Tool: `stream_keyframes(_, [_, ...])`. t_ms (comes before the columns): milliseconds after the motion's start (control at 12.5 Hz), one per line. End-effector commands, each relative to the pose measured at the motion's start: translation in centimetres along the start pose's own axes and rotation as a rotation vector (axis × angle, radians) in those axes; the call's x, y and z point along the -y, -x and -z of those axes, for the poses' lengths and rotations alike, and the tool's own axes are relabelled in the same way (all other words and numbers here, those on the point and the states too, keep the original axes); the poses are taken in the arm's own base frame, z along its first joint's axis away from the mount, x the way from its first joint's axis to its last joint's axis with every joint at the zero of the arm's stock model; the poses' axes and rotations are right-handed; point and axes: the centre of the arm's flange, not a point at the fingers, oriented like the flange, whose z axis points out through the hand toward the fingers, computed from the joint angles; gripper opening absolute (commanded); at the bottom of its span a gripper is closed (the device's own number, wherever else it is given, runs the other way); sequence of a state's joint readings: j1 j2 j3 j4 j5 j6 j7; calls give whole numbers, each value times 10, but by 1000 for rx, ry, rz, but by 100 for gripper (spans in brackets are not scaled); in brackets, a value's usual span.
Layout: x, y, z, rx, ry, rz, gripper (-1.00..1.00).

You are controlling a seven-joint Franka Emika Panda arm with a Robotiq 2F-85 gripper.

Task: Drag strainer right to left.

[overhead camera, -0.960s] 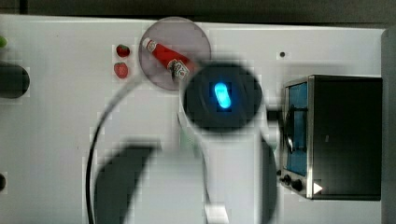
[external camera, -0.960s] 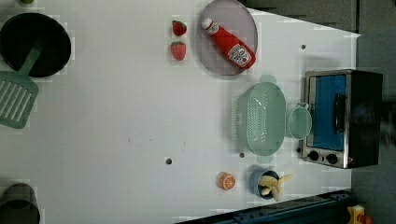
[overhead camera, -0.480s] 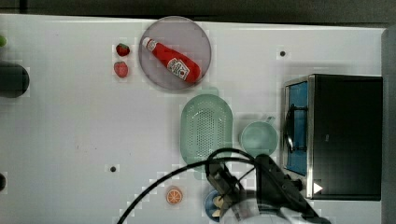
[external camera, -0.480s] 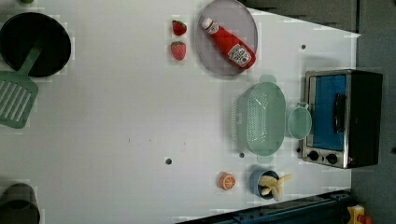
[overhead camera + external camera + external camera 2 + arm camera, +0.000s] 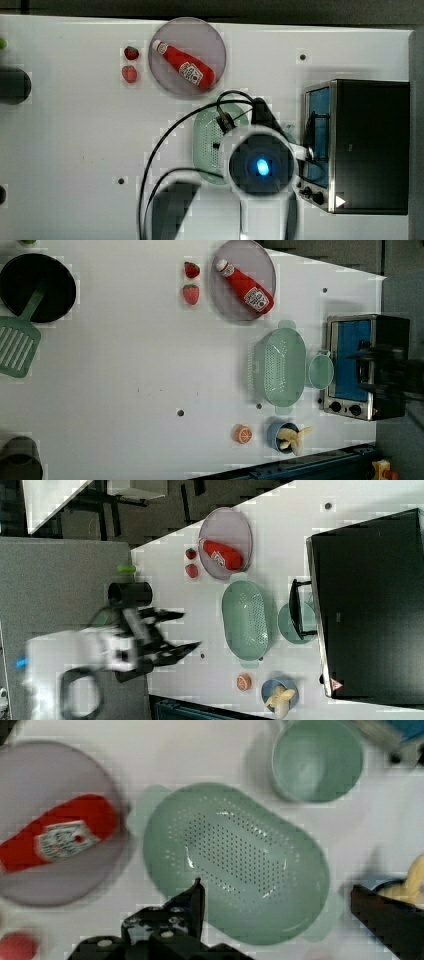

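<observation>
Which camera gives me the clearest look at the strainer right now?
The left view: the whole strainer shows unobstructed. The right view shows it whole too, the wrist view close up past the open gripper, and the arm covers much of it in the top view.

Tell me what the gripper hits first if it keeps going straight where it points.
Most likely the strainer: in the wrist view the open gripper looks down onto its perforated floor. Its height above it is unclear.
</observation>
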State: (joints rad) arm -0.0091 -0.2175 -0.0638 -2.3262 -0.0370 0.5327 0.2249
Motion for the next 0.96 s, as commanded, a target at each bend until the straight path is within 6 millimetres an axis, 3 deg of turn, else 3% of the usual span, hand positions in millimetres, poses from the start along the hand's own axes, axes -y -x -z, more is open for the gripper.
stream_keyframes(80, [4, 6, -86, 6, 56, -268, 100])
stream_keyframes(480, [30, 11, -186, -2, 32, -380, 100])
stream_keyframes(800, [32, 24, -240, 14, 64, -402, 100])
stream_keyframes(960, [37, 34, -255, 19, 61, -404, 100])
